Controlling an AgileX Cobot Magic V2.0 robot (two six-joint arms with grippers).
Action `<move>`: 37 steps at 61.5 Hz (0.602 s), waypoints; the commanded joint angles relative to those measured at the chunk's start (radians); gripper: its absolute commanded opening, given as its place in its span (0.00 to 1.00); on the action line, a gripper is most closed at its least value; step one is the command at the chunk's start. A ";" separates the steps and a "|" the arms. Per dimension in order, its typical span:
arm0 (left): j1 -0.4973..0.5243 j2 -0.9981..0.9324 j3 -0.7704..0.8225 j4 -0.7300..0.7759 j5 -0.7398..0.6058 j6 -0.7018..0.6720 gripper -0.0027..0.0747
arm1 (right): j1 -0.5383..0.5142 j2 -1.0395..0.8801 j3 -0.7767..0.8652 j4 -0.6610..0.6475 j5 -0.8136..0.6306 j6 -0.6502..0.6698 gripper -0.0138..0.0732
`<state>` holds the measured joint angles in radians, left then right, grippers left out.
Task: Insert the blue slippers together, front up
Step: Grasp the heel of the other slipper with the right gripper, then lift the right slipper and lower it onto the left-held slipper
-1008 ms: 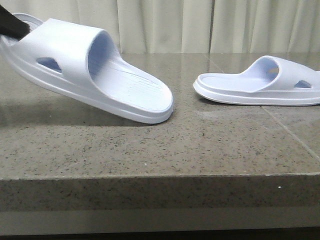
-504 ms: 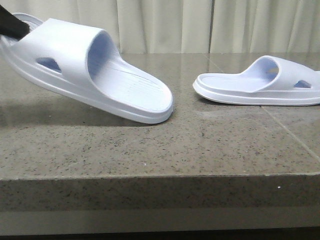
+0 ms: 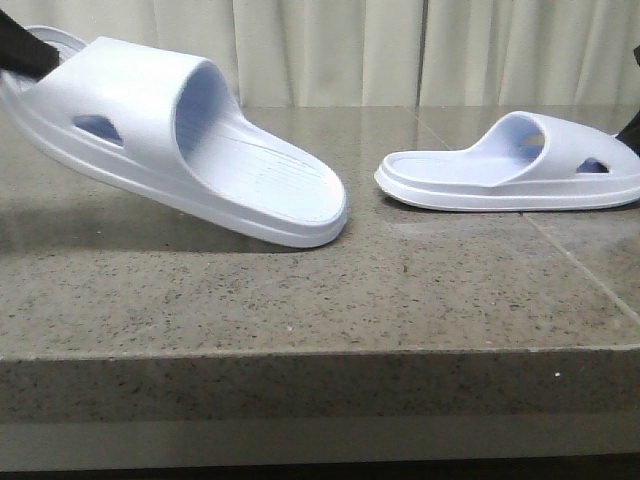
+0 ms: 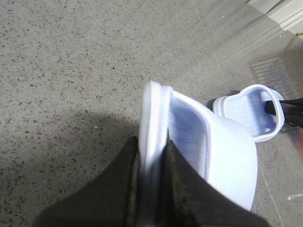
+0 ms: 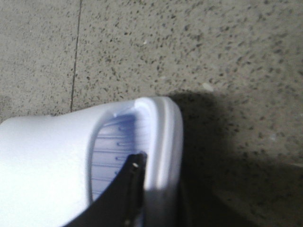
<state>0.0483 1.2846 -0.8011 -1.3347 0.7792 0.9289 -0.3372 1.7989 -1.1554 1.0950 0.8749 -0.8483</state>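
Left tool (image 4: 150,189) pressed onto the heel rim of the left slipper (image 3: 190,140), one finger inside the footbed, one outside the sole edge. Held so, probably to keep the strap mouth open and facing the other slipper: heel raised off the bench (image 3: 300,300), toe down and touching the stone, whole shoe tilted.

Right tool (image 5: 151,198) pinching the heel rim of the right slipper (image 3: 510,165) the same way, one dark finger (image 5: 127,189) lying on the ridged footbed, the outer one mostly hidden below the sole edge. Barely seen in the front view, only a dark tip at the frame edge. Right slipper lying nearly flat on the bench, toe pointing at the left slipper, well apart from it, a bare strip of speckled stone between the two toes.

Judged from this: both shoes gripped by the heel, toes facing, ready for sliding one into the other; nesting not yet begun.

Beyond the left slipper, pale curtains (image 3: 330,50) behind the bench. Nothing between the two shoes; a tile seam (image 3: 580,265) crossing the stone near the right slipper, no real obstacle.
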 commanded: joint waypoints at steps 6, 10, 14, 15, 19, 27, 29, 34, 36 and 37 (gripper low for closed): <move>-0.008 -0.022 -0.026 -0.058 0.016 0.003 0.01 | 0.001 -0.048 -0.027 0.031 0.029 -0.016 0.03; -0.008 -0.022 -0.026 -0.068 0.016 0.003 0.01 | 0.000 -0.071 -0.027 0.031 0.042 -0.016 0.03; -0.010 -0.022 -0.026 -0.101 0.016 0.003 0.01 | -0.005 -0.114 -0.027 0.031 0.061 -0.015 0.03; -0.013 -0.022 -0.026 -0.114 0.016 0.003 0.01 | -0.010 -0.130 -0.027 0.031 0.065 -0.011 0.03; -0.035 -0.022 -0.026 -0.154 0.014 0.003 0.01 | -0.028 -0.179 -0.027 0.032 0.077 0.021 0.03; -0.136 -0.015 -0.026 -0.203 -0.080 0.004 0.01 | -0.106 -0.290 -0.023 0.034 0.110 0.106 0.03; -0.162 -0.008 -0.026 -0.211 -0.115 0.004 0.01 | -0.129 -0.310 -0.017 0.040 0.113 0.117 0.03; -0.246 0.027 -0.026 -0.247 -0.223 0.004 0.01 | -0.183 -0.369 0.024 0.084 0.138 0.125 0.03; -0.269 0.043 -0.026 -0.265 -0.246 0.007 0.01 | -0.198 -0.385 0.046 0.089 0.149 0.124 0.03; -0.278 0.056 -0.028 -0.273 -0.254 0.011 0.01 | -0.205 -0.394 0.059 0.090 0.152 0.124 0.03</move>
<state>-0.1791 1.3331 -0.8011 -1.5168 0.5796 0.9312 -0.5076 1.4794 -1.1169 1.1079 0.9845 -0.7334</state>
